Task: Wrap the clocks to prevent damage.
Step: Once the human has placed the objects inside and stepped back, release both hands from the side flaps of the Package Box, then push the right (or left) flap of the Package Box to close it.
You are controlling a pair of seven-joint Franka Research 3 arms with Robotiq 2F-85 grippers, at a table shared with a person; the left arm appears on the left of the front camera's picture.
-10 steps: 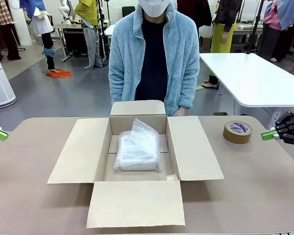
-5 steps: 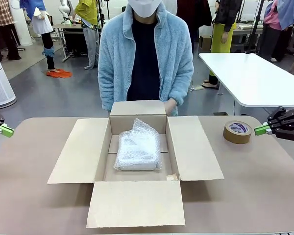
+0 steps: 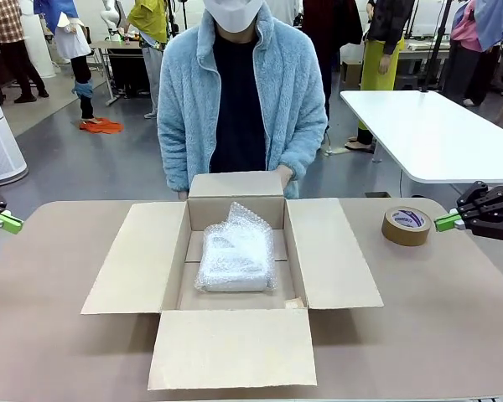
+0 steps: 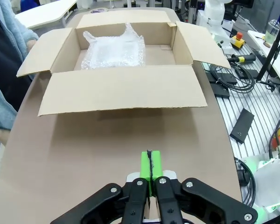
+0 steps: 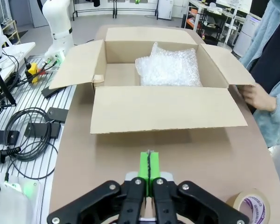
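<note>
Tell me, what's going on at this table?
A bubble-wrapped bundle lies inside an open cardboard box on the table. A person at the far side has a hand on the box's far flap. The left gripper and right gripper hang shut and empty at either side, touching nothing. A tape roll lies near the right one.

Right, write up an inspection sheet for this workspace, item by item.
Surface: tan table, flat, nothing spilled.
Job's things: bubble-wrapped clocks lie flat inside the open cardboard box, flaps spread.
Clutter: brown tape roll on the table, apart from the box.
Grippers: left gripper and right gripper both empty, fingers shut, off the box's two sides.
Cables: black cables on the slatted platform beside the table.
Surroundings: person in a blue fleece at the far side, a hand at the box's far flap; white table behind.
</note>
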